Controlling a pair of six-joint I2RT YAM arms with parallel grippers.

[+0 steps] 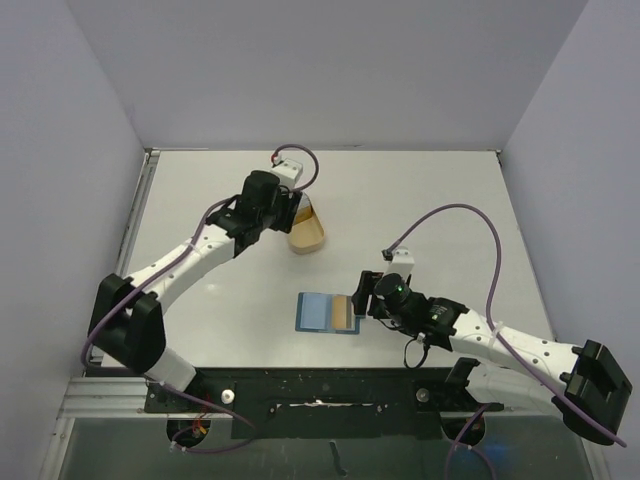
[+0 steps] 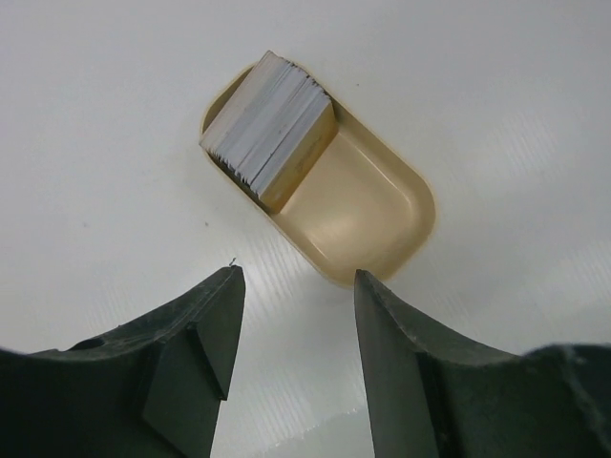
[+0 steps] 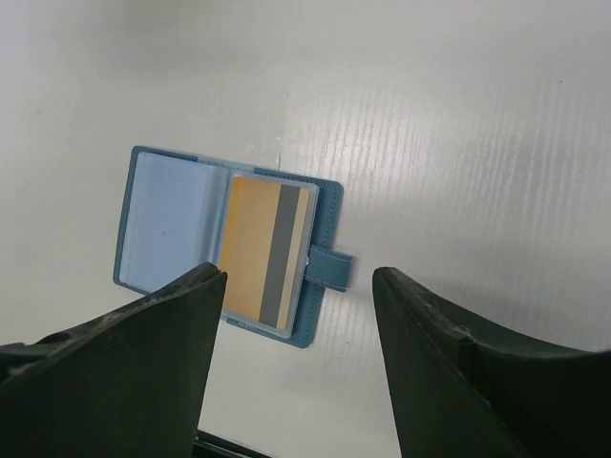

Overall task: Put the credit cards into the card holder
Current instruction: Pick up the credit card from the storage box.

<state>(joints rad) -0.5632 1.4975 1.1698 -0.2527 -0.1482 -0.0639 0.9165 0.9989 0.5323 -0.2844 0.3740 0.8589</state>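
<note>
From here I see a white table, matte and faintly ribbed, boxed in by plain pale walls on three sides. The card holder lies open, flat on the table near its front edge, with a tan-orange card on the leaf beside the snap tab. My right gripper hangs over it, jaws wide apart and empty. Farther back, the stack of cards stands on edge in one end of the tan tray. My left gripper hovers just short of it, jaws apart, holding nothing.

White arm links, black joints; purple cables; dark wedge-shaped fingers; green light.
</note>
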